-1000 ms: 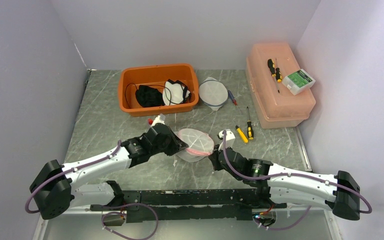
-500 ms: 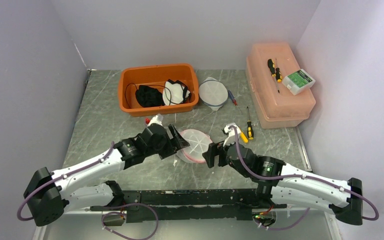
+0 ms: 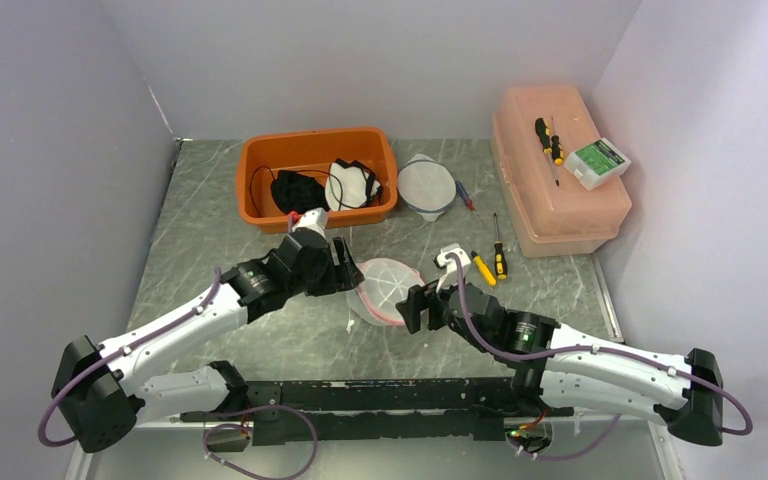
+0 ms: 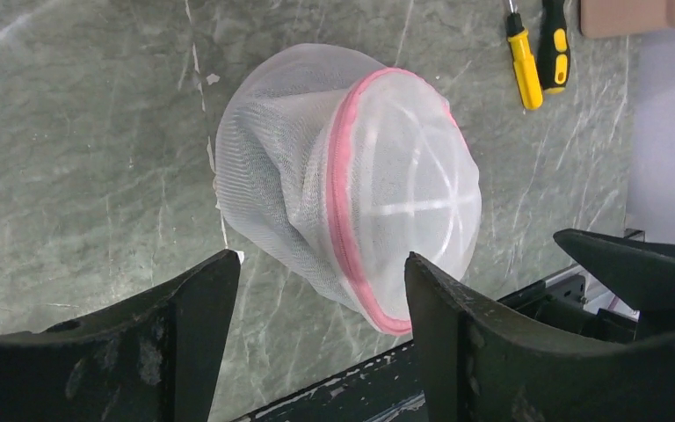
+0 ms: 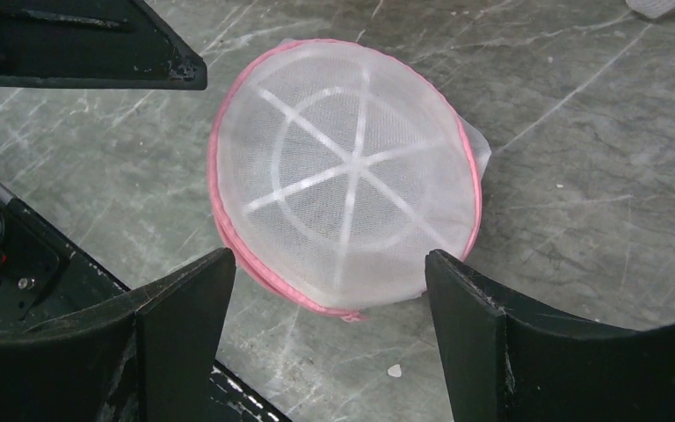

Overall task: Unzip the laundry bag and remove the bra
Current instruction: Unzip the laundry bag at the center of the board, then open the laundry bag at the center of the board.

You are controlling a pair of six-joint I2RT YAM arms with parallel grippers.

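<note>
**Laundry bag (image 3: 388,290) lying free between two opened grippers**

Nearest the bases, the right gripper (image 3: 416,308) is being held low over the table (image 3: 210,260). Its jaws are being kept spread wide with nothing grasped, and in its wrist view its fingers (image 5: 185,299) are being shown short of the bag. Just beyond, the laundry bag is being left on its side on the table between the two grippers, with a pink zip band (image 4: 338,193) running round its rim. What is inside cannot be told through the mesh. At the bag's left, the left gripper (image 3: 340,268) is likewise being held released, clear of the bag. Farther back, to the right, two yellow-handled screwdrivers (image 3: 490,264) are being left lying on the table. Beyond these, an orange bin (image 3: 260,165) is being occupied by a dark garment (image 3: 298,190) and a white-and-black garment (image 3: 352,183), with a second mesh bag (image 3: 427,185) just beside it. At the far right, a pink box (image 3: 558,200) is being topped by a green-and-white carton (image 3: 600,162).
</note>
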